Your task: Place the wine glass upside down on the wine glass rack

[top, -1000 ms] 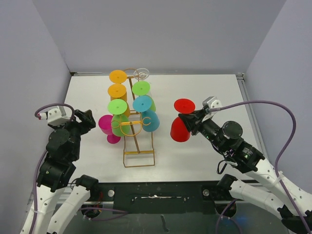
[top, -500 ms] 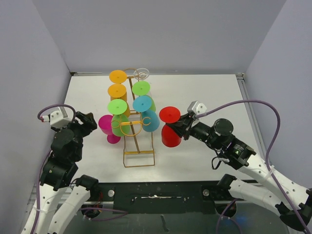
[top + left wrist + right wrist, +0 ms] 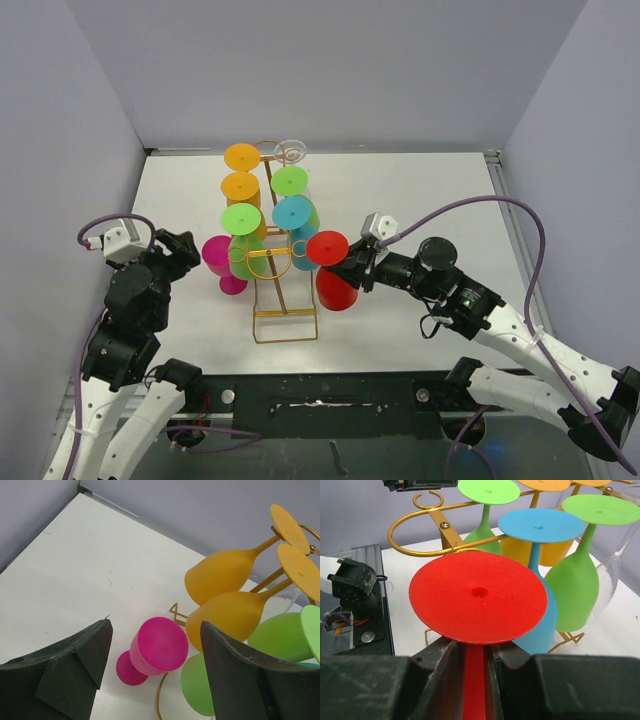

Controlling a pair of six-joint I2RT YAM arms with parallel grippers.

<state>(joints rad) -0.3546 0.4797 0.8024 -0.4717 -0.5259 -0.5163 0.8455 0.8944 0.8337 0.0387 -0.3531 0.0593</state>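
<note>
Findings: the right hand (image 3: 352, 268) was closed on the stem of the red wine glass (image 3: 327, 247), foot uppermost and bowl hanging below. This inverted hold was judged to suit the wine glass rack (image 3: 268, 254), whose other glasses hung foot-up from its side hooks. The red glass was just beside the rack's right side, near a hung blue glass (image 3: 300, 240), and not yet seated on any hook. The left hand (image 3: 178, 248) stood wide open and empty, well apart from the rack, presumably kept clear. The counter (image 3: 420, 190) carried the rack.
</note>
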